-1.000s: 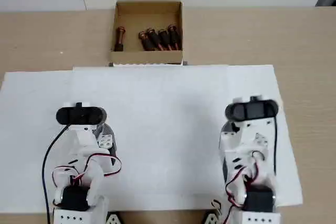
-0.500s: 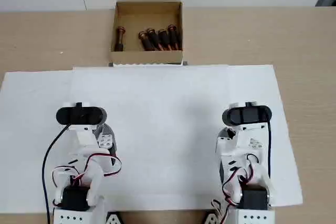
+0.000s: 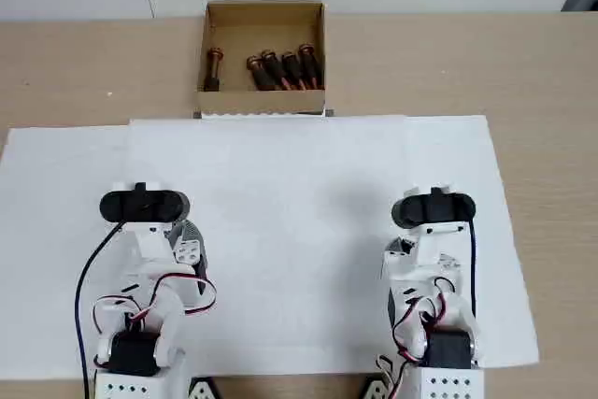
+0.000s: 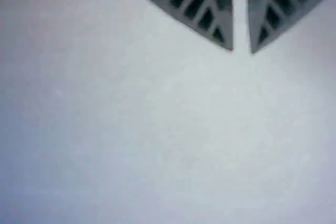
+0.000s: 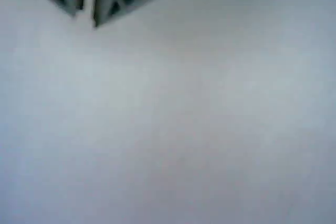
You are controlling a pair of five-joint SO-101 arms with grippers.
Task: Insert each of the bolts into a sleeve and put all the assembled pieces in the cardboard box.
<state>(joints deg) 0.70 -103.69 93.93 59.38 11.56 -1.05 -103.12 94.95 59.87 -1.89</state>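
Observation:
The cardboard box (image 3: 264,14) stands at the far middle of the table. Several dark bolts in copper-coloured sleeves (image 3: 285,68) lie side by side in it, and one more assembled piece (image 3: 214,68) lies apart near its left wall. The left arm (image 3: 145,231) is folded back at the near left of the white sheet, the right arm (image 3: 432,235) at the near right. My left gripper (image 4: 241,50) hangs shut just over the bare sheet, holding nothing. My right gripper (image 5: 85,18) is likewise shut and empty over the sheet.
A large white paper sheet (image 3: 299,193) covers the near part of the wooden table (image 3: 523,63), ending just in front of the box. Cables loop around both arm bases at the near edge.
The right arm has drawn back toward the near edge and shifted slightly left. The left arm and the pieces in the box have not moved.

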